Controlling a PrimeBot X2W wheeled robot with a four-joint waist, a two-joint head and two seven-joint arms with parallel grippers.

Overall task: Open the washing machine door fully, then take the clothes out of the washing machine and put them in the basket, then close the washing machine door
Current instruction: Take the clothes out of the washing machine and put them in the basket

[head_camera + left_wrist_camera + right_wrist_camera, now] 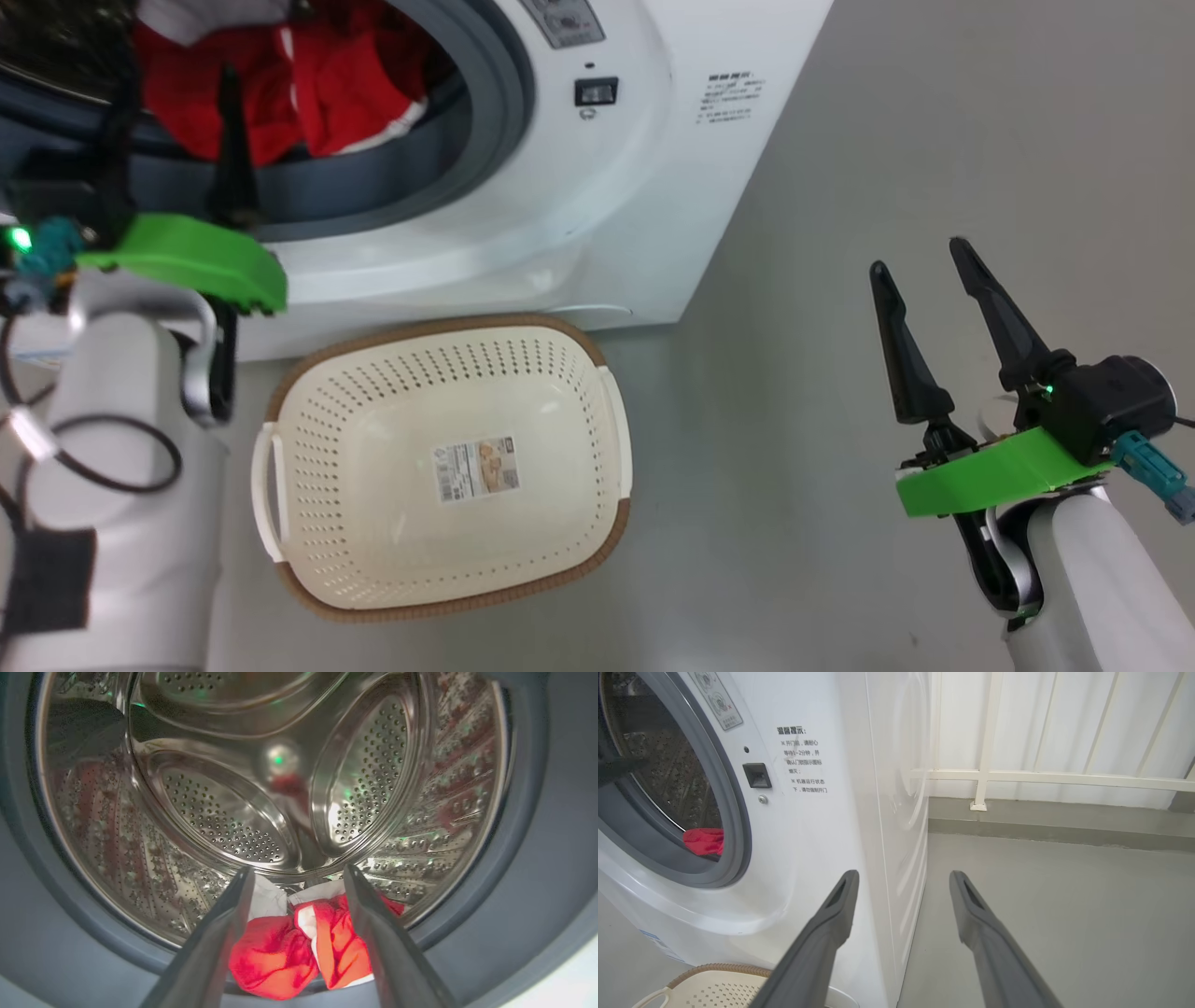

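The white washing machine (607,215) fills the top of the head view, its round mouth uncovered; the washing machine door is out of view. Red clothes (355,84) with white trim lie at the front of the steel drum (224,812), just behind the grey rubber ring (537,858). My left gripper (173,65) is open at the mouth, its fingers pointing in above the clothes (280,952) with nothing between them. The cream basket (579,392) stands empty on the floor in front of the washer. My right gripper (917,258) hangs open over bare floor to the right, holding nothing.
Grey floor stretches to the right of the washer (822,835). A white railing (985,774) and a pale wall stand behind it. In the right wrist view, my open right gripper (903,875) points at the washer's front corner, with the basket's rim (714,968) at the bottom left.
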